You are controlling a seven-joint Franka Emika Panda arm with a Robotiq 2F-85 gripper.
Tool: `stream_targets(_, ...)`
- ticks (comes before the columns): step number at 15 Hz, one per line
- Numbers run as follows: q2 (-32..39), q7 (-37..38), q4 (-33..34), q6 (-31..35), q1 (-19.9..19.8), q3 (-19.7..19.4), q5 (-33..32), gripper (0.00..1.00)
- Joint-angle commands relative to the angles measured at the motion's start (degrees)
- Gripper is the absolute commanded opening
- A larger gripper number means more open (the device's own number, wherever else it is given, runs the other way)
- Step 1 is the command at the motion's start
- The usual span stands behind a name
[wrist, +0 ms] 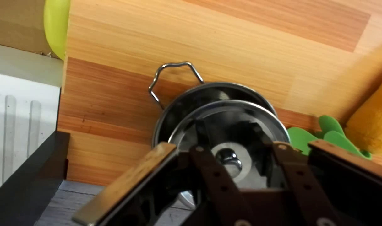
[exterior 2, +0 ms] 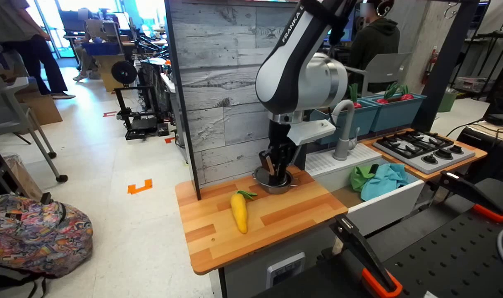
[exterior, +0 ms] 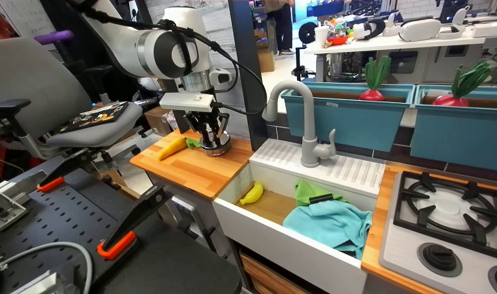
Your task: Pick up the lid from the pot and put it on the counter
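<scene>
The small silvery pot [exterior: 218, 151] stands on the wooden counter [exterior: 191, 171] near its back edge; it shows in an exterior view [exterior 2: 276, 189] too. In the wrist view the round grey-silver lid [wrist: 228, 110] lies off-centre over the pot [wrist: 181, 113], leaving a dark crescent of the pot's inside uncovered. The lid's shiny round knob [wrist: 230, 161] lies between my gripper's fingers. My gripper [wrist: 238, 149] points down over the lid, fingers apart on both sides of the knob. In both exterior views the gripper [exterior: 214, 141] [exterior 2: 276, 176] hides much of the lid.
A yellow carrot-like toy [exterior: 173, 148] with green leaves lies beside the pot. A grey plank wall [exterior 2: 222, 103] rises behind the counter. A white sink [exterior: 289, 249] with a yellow banana [exterior: 252, 193] and cloths [exterior: 330, 222], a grey faucet [exterior: 309, 122] and a stove [exterior: 448, 220] adjoin.
</scene>
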Motion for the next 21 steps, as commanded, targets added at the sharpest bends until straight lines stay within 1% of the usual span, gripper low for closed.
stream_targets(1, 2.46, -0.95, 3.33, 0.69, -0.09, 0.21, 0.29, 0.06)
stream_targets(2, 2.37, -0.45, 2.92, 1.49, 0.36, -0.16, 0.11, 0.01)
stream_targets(3, 2.31, -0.21, 2.60, 1.93, 0.70, -0.40, -0.11, 0.00)
stream_targets(8, 2.14, 0.46, 1.93, 2.93, 1.42, -0.96, -0.34, 0.00)
stream_targets(9, 1.97, 0.60, 1.65, 3.11, 1.49, -1.00, -0.33, 0.26)
stream_targets(10, 1.66, 0.81, 1.12, 3.66, 1.62, -1.15, -0.39, 0.27)
stream_targets(13, 0.80, 0.73, -0.44, 5.84, 1.39, -0.89, -0.26, 0.47)
stream_targets(18, 0.22, 0.80, -1.48, 7.90, 1.37, -0.68, -0.15, 0.85)
stream_targets(20, 0.05, 1.03, -1.89, 9.02, 1.44, -0.75, -0.12, 0.98)
stream_targets(21, -0.07, 1.09, -2.07, 9.57, 1.27, -0.64, 0.03, 1.00)
